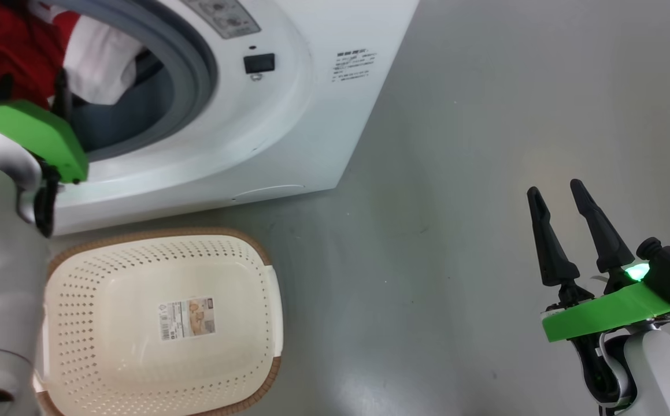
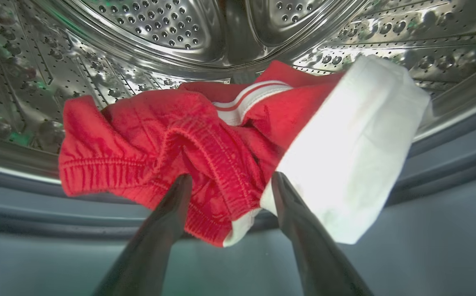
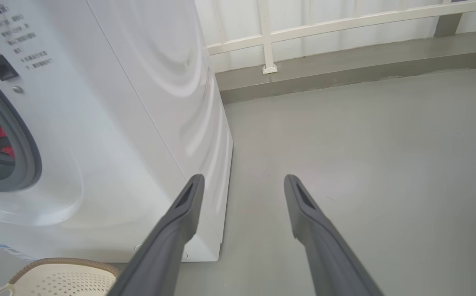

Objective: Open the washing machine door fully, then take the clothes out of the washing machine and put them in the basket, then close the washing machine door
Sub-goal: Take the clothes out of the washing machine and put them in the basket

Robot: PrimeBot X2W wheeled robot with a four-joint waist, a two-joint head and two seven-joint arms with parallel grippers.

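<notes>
Clothes [image 2: 172,135] lie in a red heap with white parts at the front of the shiny steel drum [image 2: 159,24] inside the washing machine [image 1: 288,115]. One big white piece hangs down over the grey rubber ring [image 1: 199,58] at the mouth of the machine.

The left pincer [image 2: 230,177] reaches into that mouth. Its two dark fingers are spread wide apart. Their tips are right at the red heap, and a red fold sits between them. They are not squeezing it, so this pincer has hold of nothing.

The basket [image 1: 155,234] sits on the grey floor [image 1: 456,173], just in front of the washing machine and below its mouth. It is cream with lots of little holes and a brown rim. A paper label [image 1: 187,318] shows on its bottom.

The right pincer [image 1: 555,189] is well away from the machine, off to the right, above the floor. Its fingers are wide apart too, and they hold nothing. In the right wrist view a white rail [image 3: 266,37] stands along the far edge of the floor, past the side of the machine.
</notes>
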